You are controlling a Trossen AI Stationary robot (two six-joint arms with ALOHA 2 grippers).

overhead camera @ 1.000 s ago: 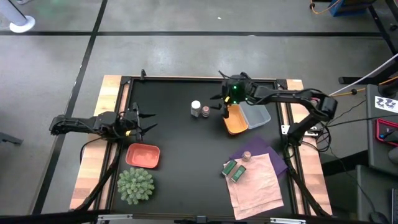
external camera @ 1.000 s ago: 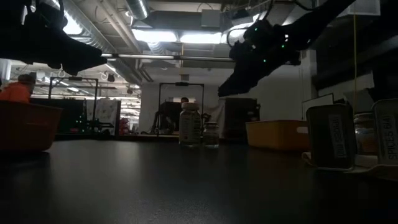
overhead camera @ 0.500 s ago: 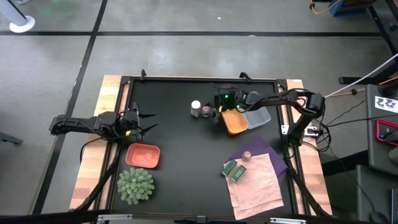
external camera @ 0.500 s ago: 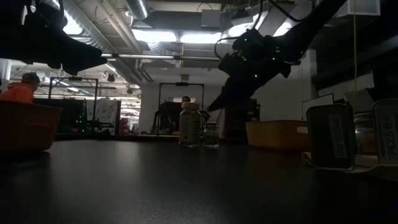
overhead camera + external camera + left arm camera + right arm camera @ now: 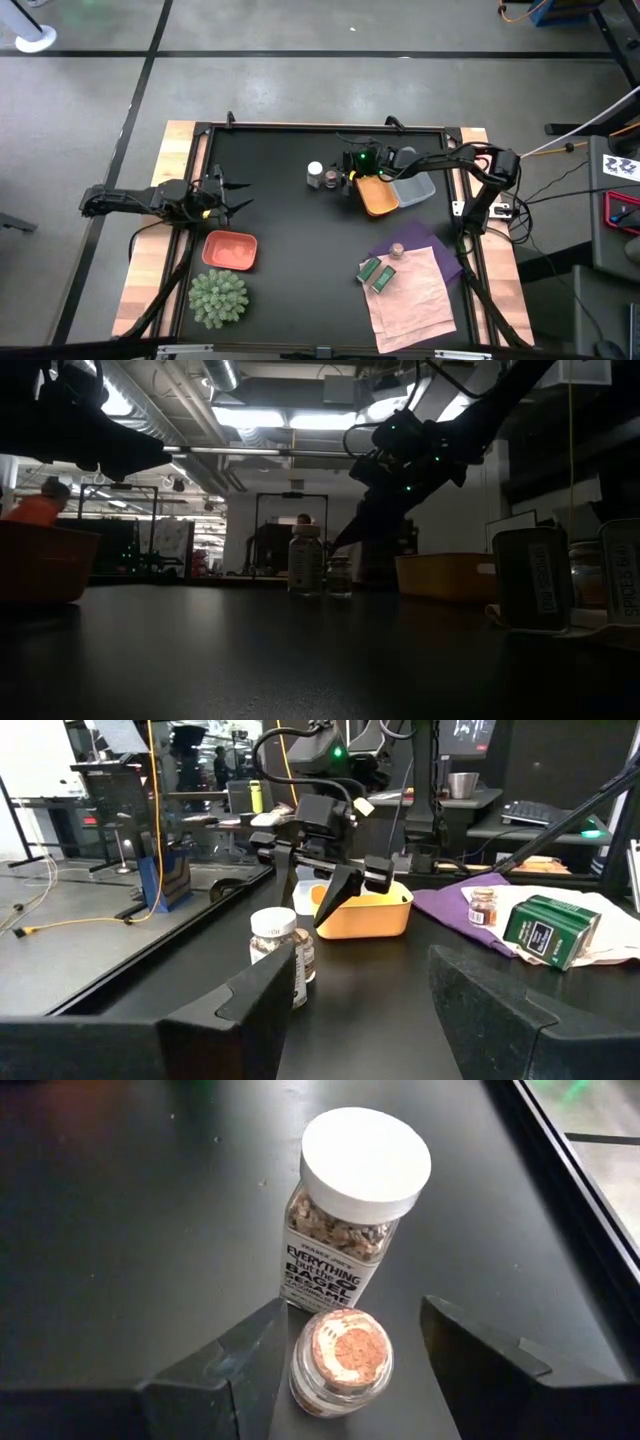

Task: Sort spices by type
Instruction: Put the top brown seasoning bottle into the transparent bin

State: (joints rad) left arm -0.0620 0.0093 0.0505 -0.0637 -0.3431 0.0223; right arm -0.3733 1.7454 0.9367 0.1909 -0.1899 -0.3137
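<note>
A white-capped jar [image 5: 315,174] and a small cork-topped jar [image 5: 331,181] stand side by side on the black table, at the far middle. My right gripper [image 5: 345,182] is open just right of them. In the right wrist view its fingers stand on either side of the small jar [image 5: 340,1360], with the white-capped jar [image 5: 355,1200] beyond. A second small jar [image 5: 397,250] stands on a purple cloth. Two green packets [image 5: 376,274] lie on pinkish paper. My left gripper [image 5: 232,196] waits open at the table's left.
An orange tray [image 5: 378,196] and a clear tray [image 5: 416,188] sit just right of my right gripper. A salmon-red tray [image 5: 230,249] and a green spiky plant ball [image 5: 218,297] are at the near left. The table's middle is bare black surface.
My right gripper has gone toward the table's left and down, from over the orange tray's far end to the small cork-topped jar. Nothing else has moved.
</note>
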